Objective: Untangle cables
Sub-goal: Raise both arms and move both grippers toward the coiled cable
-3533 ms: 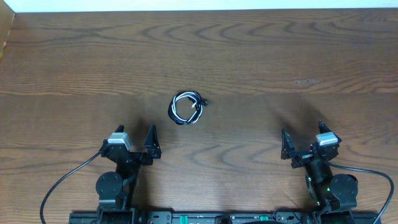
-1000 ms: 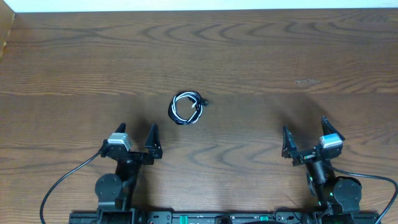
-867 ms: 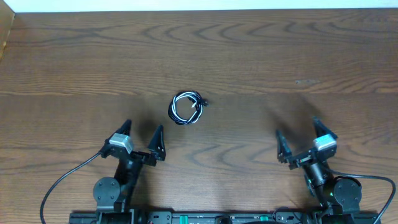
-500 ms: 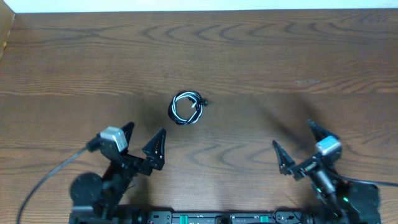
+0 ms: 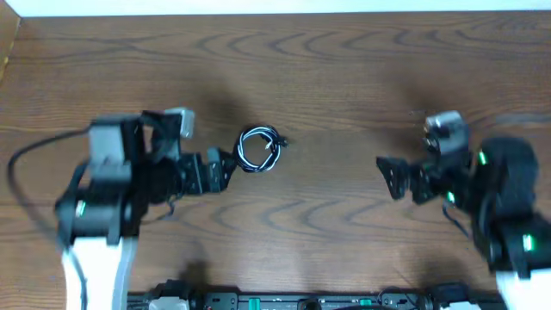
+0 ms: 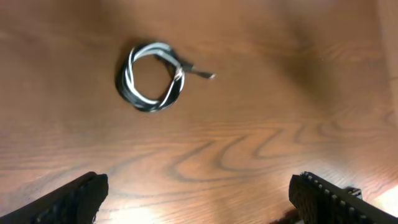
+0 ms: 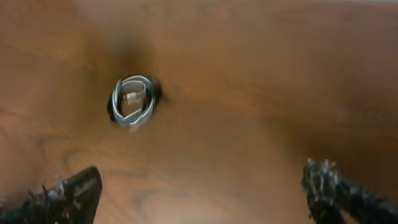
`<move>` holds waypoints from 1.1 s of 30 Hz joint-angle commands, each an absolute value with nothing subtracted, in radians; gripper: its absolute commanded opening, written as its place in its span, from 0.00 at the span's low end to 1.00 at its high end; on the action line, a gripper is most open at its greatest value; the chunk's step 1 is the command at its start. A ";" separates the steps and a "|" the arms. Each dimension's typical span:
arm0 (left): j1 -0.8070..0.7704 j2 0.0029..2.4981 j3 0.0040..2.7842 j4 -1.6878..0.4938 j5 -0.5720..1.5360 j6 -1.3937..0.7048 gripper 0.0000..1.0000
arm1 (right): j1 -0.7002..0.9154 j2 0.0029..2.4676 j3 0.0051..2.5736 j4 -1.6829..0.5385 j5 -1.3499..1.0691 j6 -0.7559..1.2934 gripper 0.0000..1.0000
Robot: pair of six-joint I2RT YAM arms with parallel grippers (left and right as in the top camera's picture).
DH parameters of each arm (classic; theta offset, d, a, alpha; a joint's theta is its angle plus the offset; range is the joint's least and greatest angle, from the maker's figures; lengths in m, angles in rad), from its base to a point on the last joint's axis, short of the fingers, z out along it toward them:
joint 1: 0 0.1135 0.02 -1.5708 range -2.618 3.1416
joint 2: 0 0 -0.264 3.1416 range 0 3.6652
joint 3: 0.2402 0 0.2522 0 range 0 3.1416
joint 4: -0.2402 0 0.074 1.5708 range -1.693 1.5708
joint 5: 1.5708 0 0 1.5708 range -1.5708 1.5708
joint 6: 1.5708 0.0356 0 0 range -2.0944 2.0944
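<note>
Black and white cables (image 5: 258,150) lay coiled on the bench (image 5: 344,69); left arm (image 5: 103,189) and right arm (image 5: 499,181) had approached, jaws open, ready to grip.

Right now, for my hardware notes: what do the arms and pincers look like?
Left arm and right arm: black, grey wrist block, green light, white lower link; a black cable leaves the left. Left pincer and right pincer: two black tapered fingers.
</note>
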State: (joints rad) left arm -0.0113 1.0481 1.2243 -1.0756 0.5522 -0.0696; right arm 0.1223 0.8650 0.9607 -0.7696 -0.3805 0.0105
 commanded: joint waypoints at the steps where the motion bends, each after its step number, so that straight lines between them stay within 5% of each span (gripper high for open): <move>1: -0.012 1.176 1.237 -1.079 0.599 -0.090 0.98 | 0.125 1.061 1.122 -0.855 -0.418 0.019 0.99; 6: -0.012 1.316 1.237 -1.063 0.681 -0.159 1.00 | 0.125 1.194 1.150 -0.837 -0.583 0.120 0.99; 7: -0.012 1.343 1.237 -1.045 0.680 -0.159 0.57 | 0.125 1.216 1.150 -0.819 -0.603 0.131 0.79; 8: -0.012 1.366 1.237 -1.035 0.681 -0.159 0.20 | 0.125 1.236 1.150 -0.803 -0.620 0.135 0.31; 9: -0.012 1.391 1.237 -1.029 0.681 -0.160 0.08 | 0.125 1.257 1.150 -0.788 -0.639 0.135 0.01; 18: -0.013 1.564 1.235 -1.020 0.574 -0.169 0.08 | 0.186 1.407 1.150 -0.698 -0.717 0.142 0.02; 20: -0.013 1.596 1.235 -1.012 0.532 -0.185 0.08 | 0.216 1.447 1.150 -0.665 -0.716 0.167 0.17; 25: -0.013 1.670 1.235 -0.952 0.451 -0.234 0.38 | 0.289 1.549 1.150 -0.544 -0.709 0.216 0.31; 33: -0.013 1.780 1.234 -0.757 0.425 -0.318 0.41 | 0.380 1.732 1.150 -0.319 -0.576 0.343 0.43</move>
State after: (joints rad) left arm -0.0113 1.7420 1.2236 -0.7963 0.4526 -0.2672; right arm 0.3492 1.6707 1.1320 -0.3607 -0.6598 0.2462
